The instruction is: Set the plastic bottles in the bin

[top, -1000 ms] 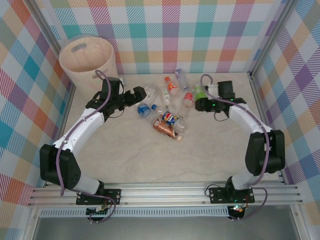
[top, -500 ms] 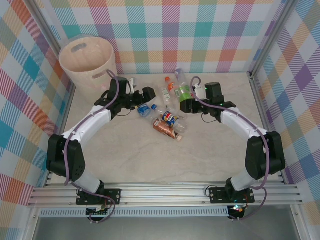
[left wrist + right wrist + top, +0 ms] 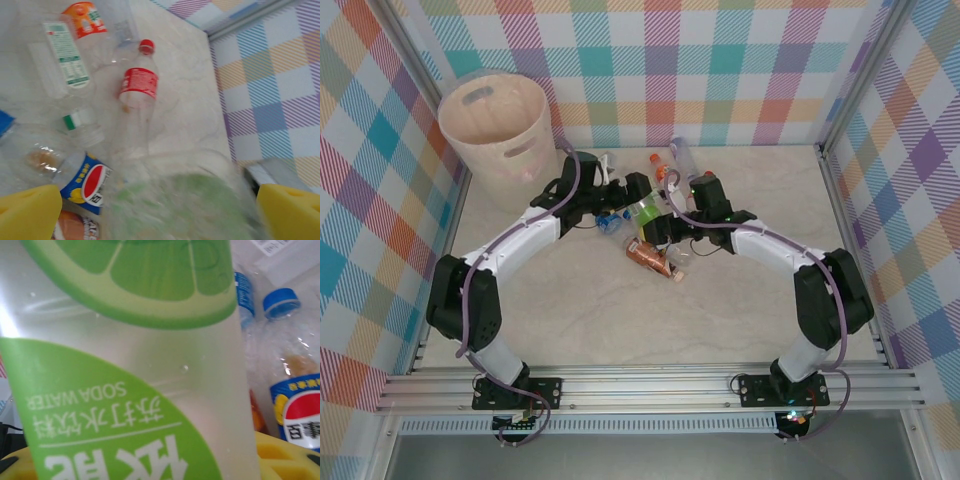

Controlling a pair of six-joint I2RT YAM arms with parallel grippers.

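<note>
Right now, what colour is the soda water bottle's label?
Green; soda water bottle, right wrist view.

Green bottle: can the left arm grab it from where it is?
Probably yes. The left gripper is wide open, and the green bottle, gripped by the right gripper, looks to sit between its yellow fingers with nothing in the way.

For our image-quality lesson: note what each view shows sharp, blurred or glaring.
Top external: evenly lit, sharp. Left wrist: the green-labelled clear plastic bottle up close is blurred, the red-labelled clear plastic bottle beyond clearer. Right wrist: that green label is crisp, with white glare at the picture's left edge.
</note>
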